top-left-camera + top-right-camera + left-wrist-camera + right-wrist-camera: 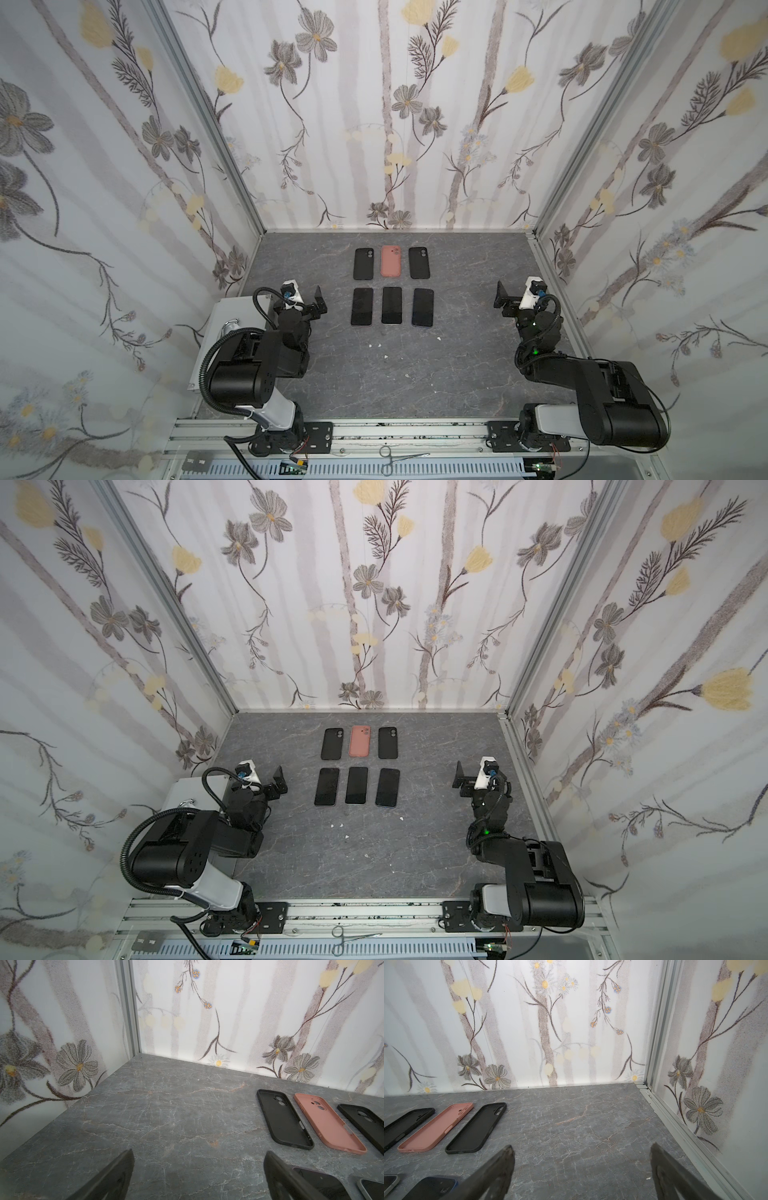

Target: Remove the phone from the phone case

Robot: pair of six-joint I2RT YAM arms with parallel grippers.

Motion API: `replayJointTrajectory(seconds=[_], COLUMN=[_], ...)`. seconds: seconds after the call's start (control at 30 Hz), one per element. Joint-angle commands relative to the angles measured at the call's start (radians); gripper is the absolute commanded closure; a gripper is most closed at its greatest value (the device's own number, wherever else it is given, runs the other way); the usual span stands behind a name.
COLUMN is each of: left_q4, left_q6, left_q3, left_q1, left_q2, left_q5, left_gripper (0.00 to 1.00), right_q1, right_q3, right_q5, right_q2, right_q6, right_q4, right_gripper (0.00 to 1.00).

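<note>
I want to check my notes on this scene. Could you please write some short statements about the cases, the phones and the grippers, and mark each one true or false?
1. The pink case lies between two black cases. True.
2. The pink case has a phone inside it. False: it lies open side up and is empty.
3. Three phones lie in the row nearer the arms. True.
4. The left gripper holds a phone. False: its jaws are open and hold nothing.
5. The right gripper is open and holds nothing. True.
</note>
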Motion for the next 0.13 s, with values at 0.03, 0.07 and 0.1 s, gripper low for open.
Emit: replayJointTrajectory(seconds=[0.03, 0.07, 0.1], left_q4=[0.008, 0.009, 0.008], left_q6=[0.0, 0.001, 0.012], left_q3=[0.01, 0.008, 0.008], left_q1=[-0.002, -0.002, -0.003], left_q2=[0.003, 0.002, 0.002], left_q5=[-0.006, -0.005, 0.027], left_gripper=[0.0, 0.0, 0.0], right_q1=[0.0, 0.0, 0.0], right_q3=[0.007, 0.008, 0.007], right_q5=[-0.008, -0.008, -0.008], right_q2=[0.004, 0.004, 0.004], right_q6=[-0.019, -0.019, -0.02], right_q4=[0.031, 0.031, 0.031], right_gripper=[0.0, 0.0, 0.0])
